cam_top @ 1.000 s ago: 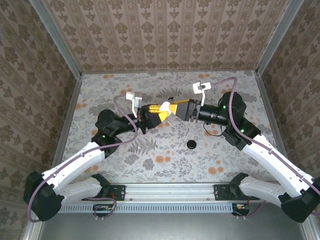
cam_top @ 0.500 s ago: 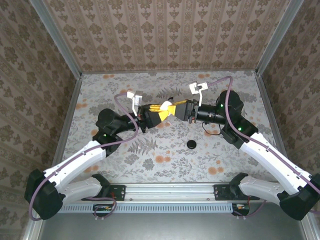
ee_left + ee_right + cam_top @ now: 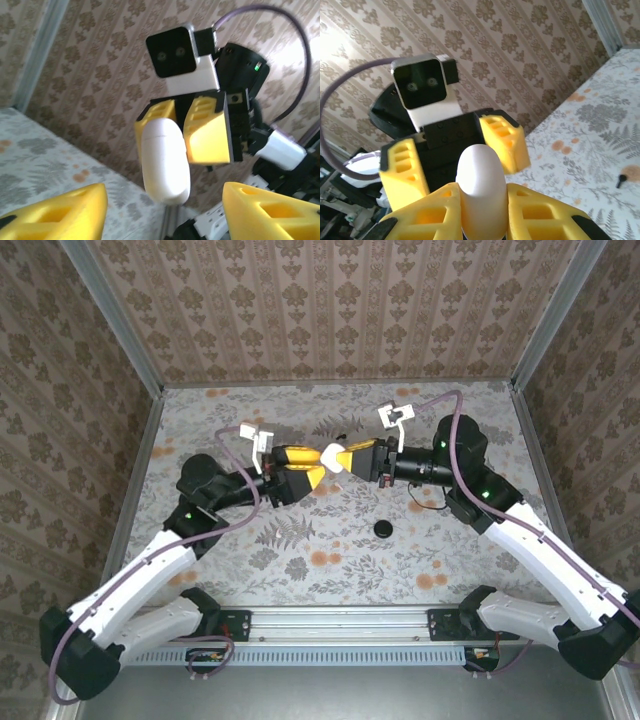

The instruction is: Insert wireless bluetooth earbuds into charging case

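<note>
Now that left gripper (image 3: 165, 200) has let go, jaws spread and empty, right gripper (image 3: 482, 200) alone clamps the white charging case (image 3: 165, 160); handover looks complete, insertion still ahead.

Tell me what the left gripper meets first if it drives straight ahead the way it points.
Most likely the white charging case, clamped in the right gripper, straight ahead of the open left gripper; depth unclear.

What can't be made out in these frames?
- White case: lower end, right wrist view, buried in the right hand.
- Dark round thing, top view: too small to identify.
- Dark speck, right wrist view: too small to tell whether it is an earbud or that same thing.
</note>
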### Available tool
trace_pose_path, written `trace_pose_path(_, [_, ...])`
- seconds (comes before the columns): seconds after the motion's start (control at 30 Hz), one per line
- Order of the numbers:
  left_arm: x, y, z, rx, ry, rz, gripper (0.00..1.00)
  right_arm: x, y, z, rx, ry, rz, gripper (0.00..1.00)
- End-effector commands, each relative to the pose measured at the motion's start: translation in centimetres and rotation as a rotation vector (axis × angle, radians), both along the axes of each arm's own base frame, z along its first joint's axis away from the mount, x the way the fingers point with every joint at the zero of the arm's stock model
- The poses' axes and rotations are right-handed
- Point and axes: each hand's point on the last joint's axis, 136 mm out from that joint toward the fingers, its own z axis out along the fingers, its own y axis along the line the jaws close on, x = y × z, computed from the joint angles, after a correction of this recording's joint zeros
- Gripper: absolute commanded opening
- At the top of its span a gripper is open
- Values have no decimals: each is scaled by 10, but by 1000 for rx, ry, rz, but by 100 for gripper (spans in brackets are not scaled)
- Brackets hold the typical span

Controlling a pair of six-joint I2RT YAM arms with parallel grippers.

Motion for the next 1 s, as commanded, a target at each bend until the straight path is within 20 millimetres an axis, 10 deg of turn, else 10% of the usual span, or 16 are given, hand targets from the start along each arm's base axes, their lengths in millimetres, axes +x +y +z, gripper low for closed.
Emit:
trace_pose_path(0.0, [-5,13,-9,134,-36,46,67,2,-8,3,-102,-82,-26,16])
trace_pose_path(0.97, [-11,5,-35,163,-124,-174,69,-9,16,-36,-272,-221,243,14])
